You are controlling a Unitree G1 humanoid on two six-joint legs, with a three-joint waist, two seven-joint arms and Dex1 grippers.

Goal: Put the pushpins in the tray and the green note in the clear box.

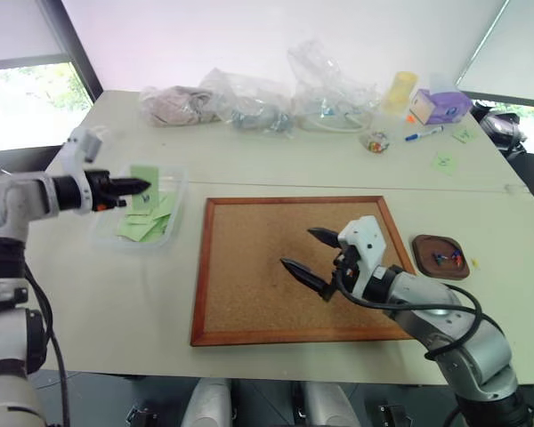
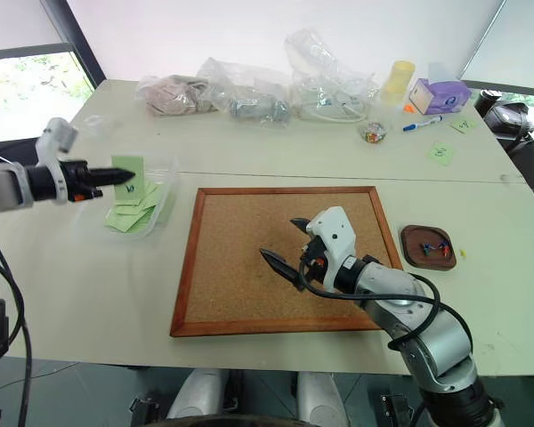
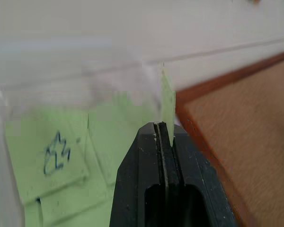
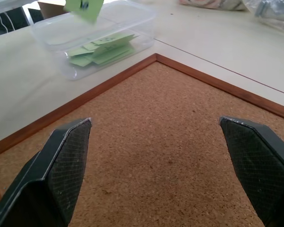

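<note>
Overhead, the left eye view has the left gripper (image 1: 141, 187) pinched shut on the green note (image 1: 146, 181), which stands on edge at the fingertips above the clear box (image 1: 180, 206); more green notes (image 1: 147, 224) lie flat inside the box beneath it. The right gripper (image 1: 308, 251) hangs over the cork board (image 1: 249, 267) with its fingers spread wide and nothing between them. The tray (image 1: 424, 258) sits beyond the board's right edge, on the side away from the box, with pushpins (image 1: 447, 259) in it; their count is too small to settle. A possible stray speck just outside the tray cannot be identified.

The right eye view gives the same layout, with the held note's dark mark a little plainer.

The left wrist view shows what the head views cannot: the two left fingers (image 3: 137, 179) pressed together on the note's edge, seen as a thin green sliver rising from the tips. Under the fingers, a loose note with a blue scribble (image 3: 57, 153) lies behind the box's clear wall, which is blurred. The board's corner lies to one side, cut off by the frame.

The right wrist view shows both right fingers (image 4: 68, 161) standing far apart over bare cork. Ahead of them, past the board's corner, is the box, with the held note partly cut off above it.
</note>
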